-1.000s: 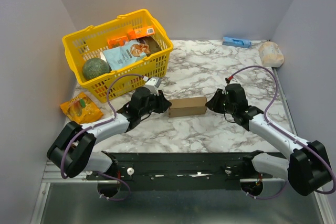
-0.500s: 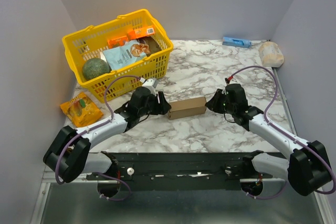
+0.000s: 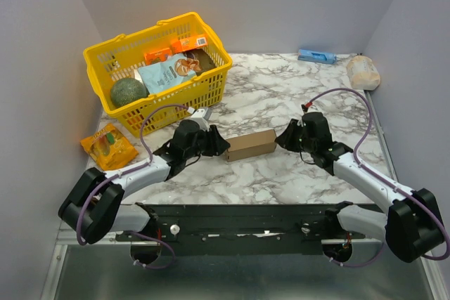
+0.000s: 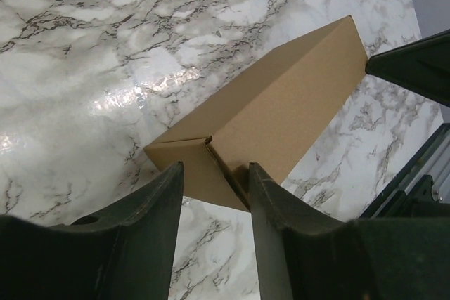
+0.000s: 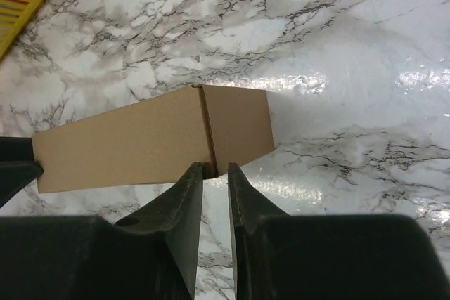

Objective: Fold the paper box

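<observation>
place: robot lab test cell
walls: plain grey panels on three sides
table: marble-print top, black mounting rail

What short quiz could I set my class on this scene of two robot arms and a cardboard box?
1. Multiple choice: where is the paper box?
A) on the table, between the left gripper and the right gripper
B) inside the basket
C) leaning against the back wall
2. True or false: the left gripper is at the box's end nearer the yellow basket.
3. Short answer: what lies outside the basket, near the table's left edge?
Key: 1 A; 2 true; 3 an orange packet.
</observation>
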You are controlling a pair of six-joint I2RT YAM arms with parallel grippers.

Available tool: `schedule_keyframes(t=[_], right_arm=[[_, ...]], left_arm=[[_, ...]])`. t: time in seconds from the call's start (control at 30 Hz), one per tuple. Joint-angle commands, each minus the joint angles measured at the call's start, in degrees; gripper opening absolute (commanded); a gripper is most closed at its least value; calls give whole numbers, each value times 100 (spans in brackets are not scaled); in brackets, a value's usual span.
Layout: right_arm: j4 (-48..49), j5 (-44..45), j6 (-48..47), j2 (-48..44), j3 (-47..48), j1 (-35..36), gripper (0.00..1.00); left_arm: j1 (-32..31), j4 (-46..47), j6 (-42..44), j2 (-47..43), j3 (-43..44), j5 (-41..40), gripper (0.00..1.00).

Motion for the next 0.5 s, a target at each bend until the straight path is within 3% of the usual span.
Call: schedule_keyframes(t=[0.0,0.2,0.47], right_arm=[[-576,125,-86,22,-179,-3,28],[-576,169,-77,40,-152,-3,28],[-453,116,-42,66,-231,-3,28]], left_arm=[[-90,-982,687,293,5,189,48],[-538,-1906,1295,433,243,-723,48],[-951,-1803,1251,399,94,-1261,45]])
